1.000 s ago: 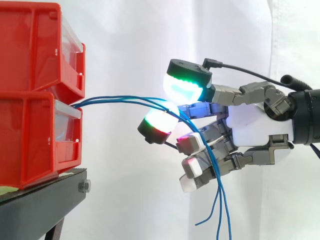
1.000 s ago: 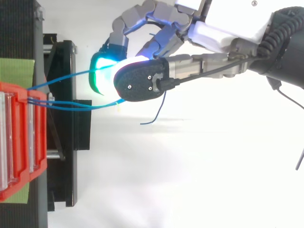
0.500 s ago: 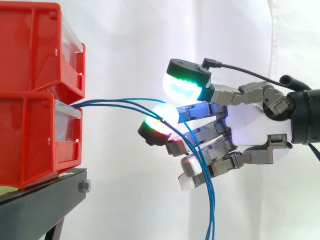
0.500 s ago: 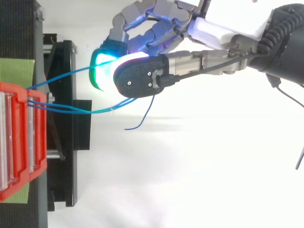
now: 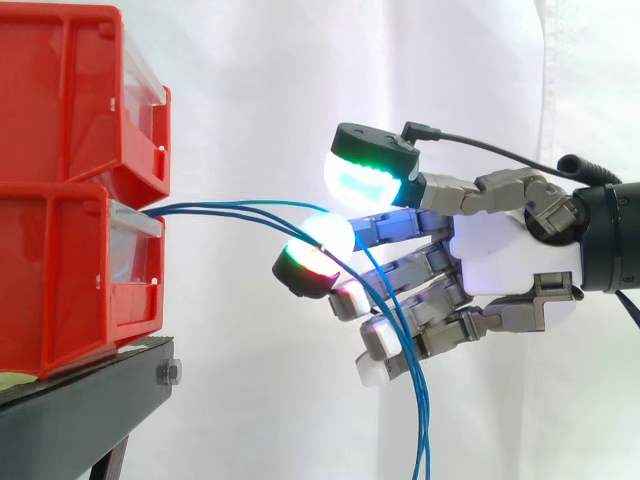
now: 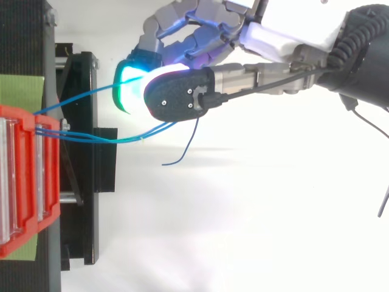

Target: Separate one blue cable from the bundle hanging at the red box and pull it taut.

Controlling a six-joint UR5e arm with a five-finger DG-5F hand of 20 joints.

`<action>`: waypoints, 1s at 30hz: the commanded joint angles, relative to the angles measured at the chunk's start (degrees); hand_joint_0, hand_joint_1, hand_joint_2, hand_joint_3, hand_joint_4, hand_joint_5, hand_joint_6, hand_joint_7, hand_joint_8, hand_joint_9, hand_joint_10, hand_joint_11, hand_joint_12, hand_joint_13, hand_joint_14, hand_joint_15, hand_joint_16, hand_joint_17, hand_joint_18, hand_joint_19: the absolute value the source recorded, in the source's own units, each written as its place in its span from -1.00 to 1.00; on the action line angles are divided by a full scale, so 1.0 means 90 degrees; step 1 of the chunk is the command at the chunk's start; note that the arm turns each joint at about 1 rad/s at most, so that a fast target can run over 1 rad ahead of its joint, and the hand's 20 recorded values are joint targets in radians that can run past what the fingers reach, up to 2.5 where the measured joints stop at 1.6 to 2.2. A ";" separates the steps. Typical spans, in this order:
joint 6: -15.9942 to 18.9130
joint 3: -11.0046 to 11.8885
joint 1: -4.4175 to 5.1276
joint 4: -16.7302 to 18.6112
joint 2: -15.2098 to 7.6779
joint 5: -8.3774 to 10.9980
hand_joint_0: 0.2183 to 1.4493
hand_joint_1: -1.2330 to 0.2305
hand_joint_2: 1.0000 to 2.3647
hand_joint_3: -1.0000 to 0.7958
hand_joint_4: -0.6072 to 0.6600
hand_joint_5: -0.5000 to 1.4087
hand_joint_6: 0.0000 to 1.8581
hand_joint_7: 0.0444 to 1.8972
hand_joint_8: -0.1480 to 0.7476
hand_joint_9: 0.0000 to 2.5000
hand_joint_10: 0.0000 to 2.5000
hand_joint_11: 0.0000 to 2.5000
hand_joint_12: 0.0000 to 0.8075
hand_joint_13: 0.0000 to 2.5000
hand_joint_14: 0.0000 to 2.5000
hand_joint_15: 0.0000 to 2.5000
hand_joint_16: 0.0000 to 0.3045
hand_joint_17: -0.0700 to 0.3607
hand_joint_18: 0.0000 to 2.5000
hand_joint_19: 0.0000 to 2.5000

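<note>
Three thin blue cables (image 5: 230, 208) leave the front of the lower red bin (image 5: 70, 270), arc rightwards to my hand (image 5: 510, 255), then drop past its lower fingers. The hand is open, fingers spread and nearly straight, pointing at the bins. Its top glowing pad (image 5: 368, 172) is above the cables and another pad (image 5: 312, 256) is just under them, with a gap between. From above, one blue cable (image 6: 79, 98) runs apart from the other two (image 6: 91, 137) towards the green-lit pad (image 6: 130, 85). A loose cable end (image 6: 182, 152) curls below the hand (image 6: 273, 39).
A second red bin (image 5: 70, 100) is stacked on the lower one, both on a black stand (image 5: 80, 410) at the left. A white curtain hangs behind. From above, a green patch (image 6: 21, 91) lies on the stand beside the bins.
The lower fingers have straightened out towards the bins and the hand has kept its height. The cables now hang closer together, and the loose end has swung left.
</note>
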 commanded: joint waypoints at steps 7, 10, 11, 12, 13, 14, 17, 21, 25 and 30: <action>0.0022 0.0000 -0.0004 0.0184 -0.0163 0.0020 -0.48 0.04 -1.00 -0.44 0.09 -0.76 -0.09 -0.14 -0.01 -0.48 -0.99 -0.04 -0.05 -0.28 -0.98 -0.33 -0.62 -0.07 -0.54 -0.55; 0.0003 0.0000 -0.0004 0.0253 -0.0182 0.0030 -0.48 0.04 -1.00 -0.44 0.10 -0.76 -0.09 -0.14 -0.02 -0.48 -0.99 -0.04 -0.05 -0.29 -0.98 -0.33 -0.62 -0.07 -0.54 -0.55; 0.0003 0.0000 -0.0004 0.0253 -0.0182 0.0030 -0.49 0.03 -1.00 -0.44 0.10 -0.76 -0.09 -0.14 -0.02 -0.48 -0.99 -0.03 -0.05 -0.28 -0.98 -0.33 -0.62 -0.06 -0.54 -0.55; 0.0013 0.0000 -0.0004 0.0272 -0.0182 0.0040 -0.49 0.03 -1.00 -0.44 0.10 -0.76 -0.09 -0.13 -0.02 -0.48 -0.99 -0.04 -0.06 -0.28 -0.98 -0.33 -0.62 -0.06 -0.54 -0.55; 0.0022 0.0000 -0.0004 0.0272 -0.0182 0.0059 -0.49 0.03 -1.00 -0.44 0.10 -0.76 -0.09 -0.13 -0.01 -0.48 -0.99 -0.04 -0.05 -0.28 -0.98 -0.33 -0.62 -0.06 -0.54 -0.55; 0.0022 0.0000 -0.0004 0.0272 -0.0172 0.0059 -0.49 0.03 -1.00 -0.44 0.09 -0.76 -0.09 -0.14 -0.01 -0.48 -0.99 -0.04 -0.05 -0.28 -0.98 -0.32 -0.62 -0.06 -0.54 -0.55; 0.0022 0.0000 0.0006 0.0272 -0.0182 0.0059 -0.49 0.03 -1.00 -0.44 0.09 -0.76 -0.09 -0.14 -0.02 -0.48 -0.99 -0.05 -0.05 -0.28 -0.98 -0.32 -0.61 -0.06 -0.54 -0.55; 0.0032 -0.0058 -0.0004 0.0282 -0.0182 0.0059 -0.49 0.03 -1.00 -0.44 0.10 -0.76 -0.09 -0.14 -0.02 -0.48 -0.99 -0.06 -0.05 -0.29 -0.98 -0.33 -0.61 -0.06 -0.54 -0.55; 0.0091 -0.0107 -0.0004 0.0282 -0.0182 0.0059 -0.49 0.04 -1.00 -0.44 0.10 -0.76 -0.10 -0.15 -0.02 -0.48 -0.99 -0.06 -0.05 -0.28 -0.98 -0.33 -0.61 -0.06 -0.54 -0.54; 0.0188 -0.0195 -0.0004 0.0399 -0.0182 0.0079 -0.48 0.04 -1.00 -0.44 0.10 -0.76 -0.10 -0.14 -0.02 -0.47 -0.99 -0.06 -0.06 -0.28 -0.98 -0.33 -0.62 -0.06 -0.54 -0.55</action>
